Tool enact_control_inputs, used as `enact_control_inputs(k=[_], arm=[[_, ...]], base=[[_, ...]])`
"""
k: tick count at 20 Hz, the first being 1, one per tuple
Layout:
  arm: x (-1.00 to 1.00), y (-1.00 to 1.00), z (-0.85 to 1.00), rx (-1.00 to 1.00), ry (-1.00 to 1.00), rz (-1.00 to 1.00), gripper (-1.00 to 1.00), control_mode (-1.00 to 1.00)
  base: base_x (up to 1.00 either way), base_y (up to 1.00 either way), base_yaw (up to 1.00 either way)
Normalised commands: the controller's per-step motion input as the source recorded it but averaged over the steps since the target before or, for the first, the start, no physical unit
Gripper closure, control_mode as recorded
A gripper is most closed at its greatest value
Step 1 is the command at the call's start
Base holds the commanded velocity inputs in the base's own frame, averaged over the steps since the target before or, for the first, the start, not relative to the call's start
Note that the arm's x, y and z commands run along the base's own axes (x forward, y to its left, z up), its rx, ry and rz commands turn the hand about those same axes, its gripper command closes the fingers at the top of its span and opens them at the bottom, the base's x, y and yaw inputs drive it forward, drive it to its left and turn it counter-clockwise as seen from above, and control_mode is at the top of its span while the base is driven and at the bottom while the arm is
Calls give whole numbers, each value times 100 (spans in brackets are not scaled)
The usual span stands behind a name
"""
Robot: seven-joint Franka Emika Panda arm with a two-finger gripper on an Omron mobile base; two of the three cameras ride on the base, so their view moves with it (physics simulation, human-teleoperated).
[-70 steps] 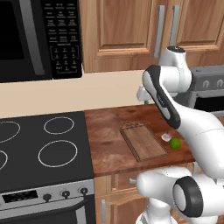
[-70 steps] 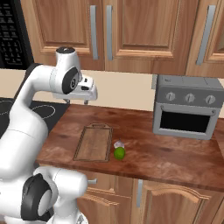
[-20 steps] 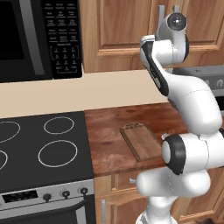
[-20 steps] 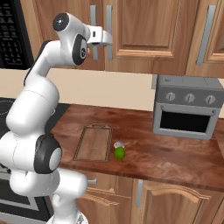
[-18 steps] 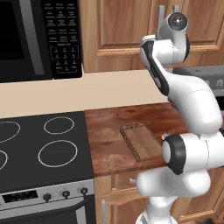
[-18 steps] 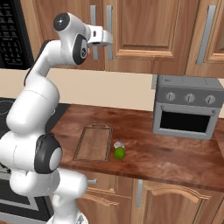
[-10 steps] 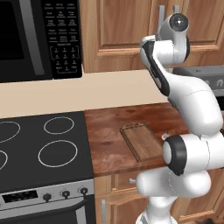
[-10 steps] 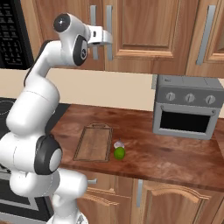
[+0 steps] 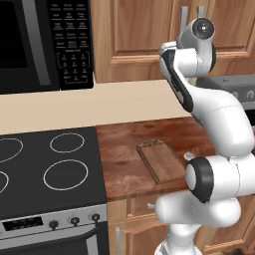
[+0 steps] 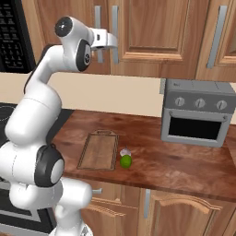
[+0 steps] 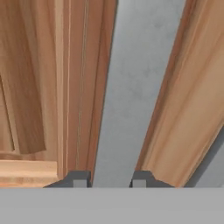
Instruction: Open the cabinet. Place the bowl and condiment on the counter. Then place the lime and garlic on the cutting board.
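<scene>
The upper cabinet [image 10: 152, 27] has both doors closed, so the bowl and condiment are hidden. My gripper [image 10: 114, 44] is raised to the cabinet handle [image 10: 114, 18]. In the hand view the grey handle [image 11: 131, 87] runs between my two fingertips [image 11: 78, 178], which press against its sides. A second handle [image 10: 97, 57] hangs just to its left. On the counter the wooden cutting board [image 10: 99, 151] lies bare. The green lime [image 10: 125, 161] and the white garlic [image 10: 125, 151] sit on the counter beside the board's right edge.
A grey toaster oven [image 10: 198, 113] stands at the back right of the counter. A black stove [image 9: 45, 169] fills the left, with a microwave [image 9: 40, 45] above it. More cabinet doors with handles [image 10: 215, 37] continue to the right.
From 3.5 s ago the arm swung up from above the counter to the cabinet handle. Over the last second it has hardly moved.
</scene>
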Motion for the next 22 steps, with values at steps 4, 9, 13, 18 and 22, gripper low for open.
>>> enact_control_inputs(k=[4, 9, 13, 18, 22], arm=[[-89, 17, 0, 0, -3, 0, 100, -100], [-100, 58, 0, 0, -10, 0, 100, -100], [-100, 82, 0, 0, -9, 0, 100, -100], [-100, 100, 0, 0, -3, 0, 100, -100], [-97, 79, 10, 4, 0, 0, -100, -100]], base=[[0, 0, 0], [0, 0, 0], [0, 0, 0], [0, 0, 0], [0, 0, 0]])
